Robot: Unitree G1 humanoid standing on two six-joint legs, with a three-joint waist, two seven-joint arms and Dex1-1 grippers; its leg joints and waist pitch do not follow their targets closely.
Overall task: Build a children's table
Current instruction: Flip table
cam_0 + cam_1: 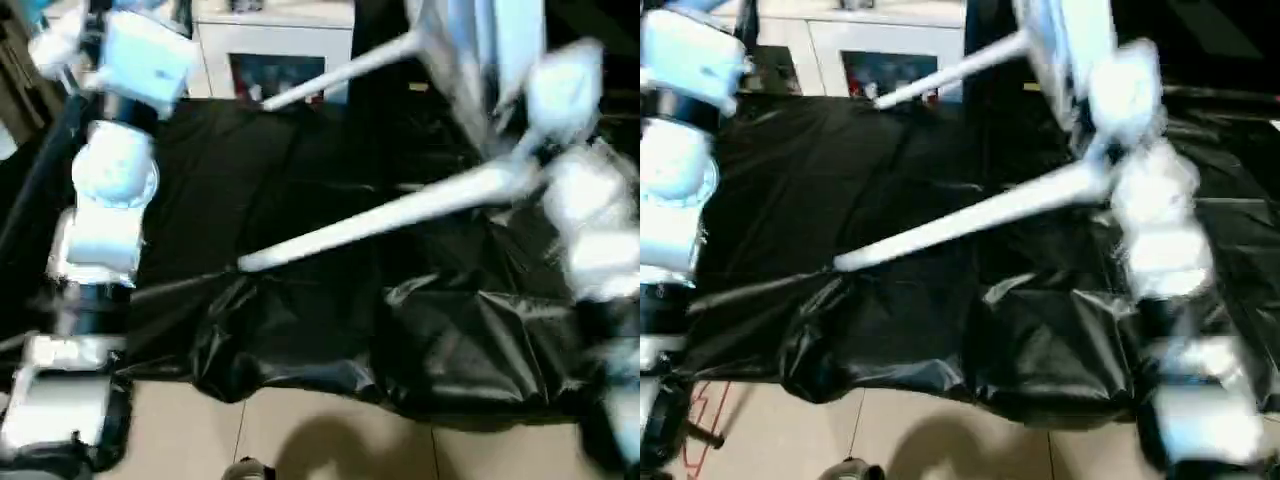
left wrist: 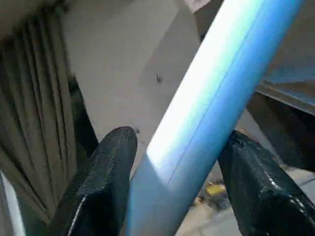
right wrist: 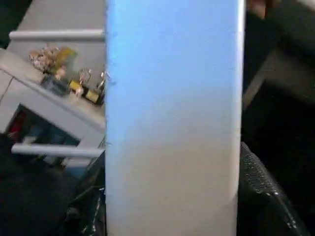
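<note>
The white tabletop [image 1: 470, 45] hangs tilted on edge at the upper right, above the black-covered surface. Two white legs stick out of it toward the left: a far one [image 1: 335, 68] and a long near one [image 1: 390, 215]. My right gripper [image 3: 174, 177] is shut on the tabletop's edge, whose broad white band [image 3: 172, 123] passes between its black fingers [image 3: 261, 191]. My left arm [image 1: 115, 170] reaches up at the far left. My left gripper [image 2: 178, 137] has a separate white leg [image 2: 206, 108] between its fingers [image 2: 110, 167], and both of them touch it.
Crumpled black plastic sheeting [image 1: 330, 330] covers the work surface, with its front edge hanging over a tiled floor [image 1: 300, 440]. A white glass-fronted cabinet [image 1: 275, 55] stands behind. A curtain [image 2: 34, 123] and a pale wall lie beyond the left gripper.
</note>
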